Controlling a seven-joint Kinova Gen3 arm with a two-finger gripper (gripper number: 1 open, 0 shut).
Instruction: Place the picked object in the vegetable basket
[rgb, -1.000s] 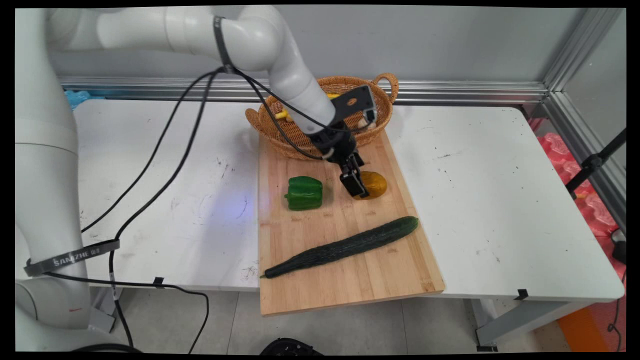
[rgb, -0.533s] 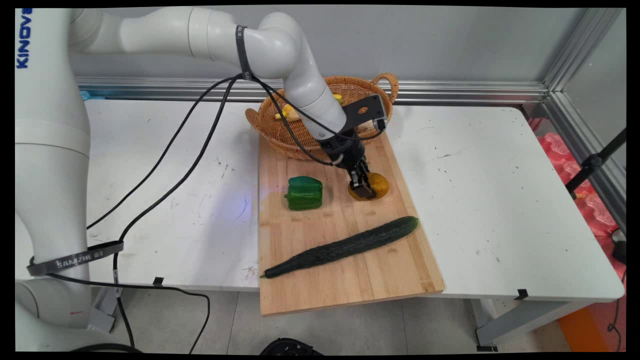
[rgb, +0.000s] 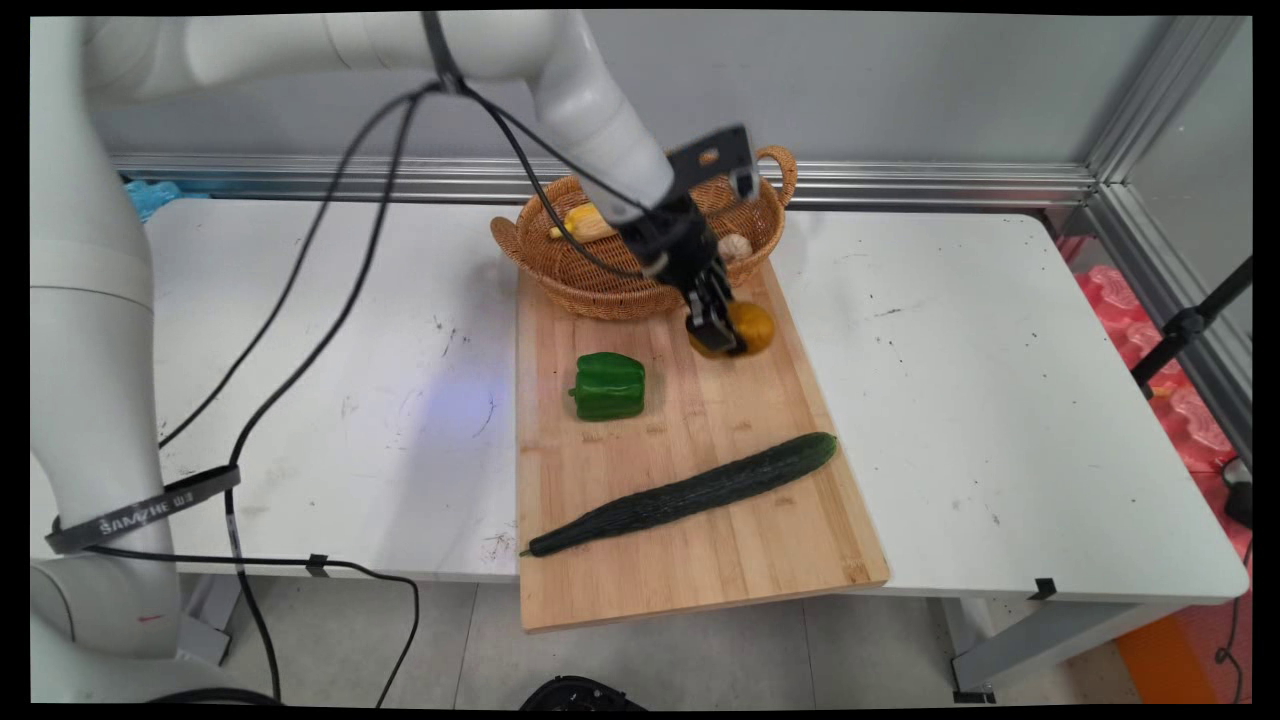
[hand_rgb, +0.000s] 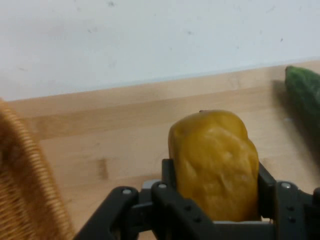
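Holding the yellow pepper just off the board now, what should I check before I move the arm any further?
1. Grip: gripper shut on the yellow pepper, fingers on both its sides: ok.
2. Pepper clear of the cutting board: appears lifted: ok.
3. Grip depth: pepper sits deep between the fingers in the hand view: ok.
4. Basket close beside the gripper, rim near the hand: not ok, watch clearance.
5. Green pepper and cucumber lie apart from the gripper: ok.
6. Free room inside the basket: ok.

Cucumber (rgb: 685, 494) before pepper (rgb: 608, 385), both on board (rgb: 720, 560).
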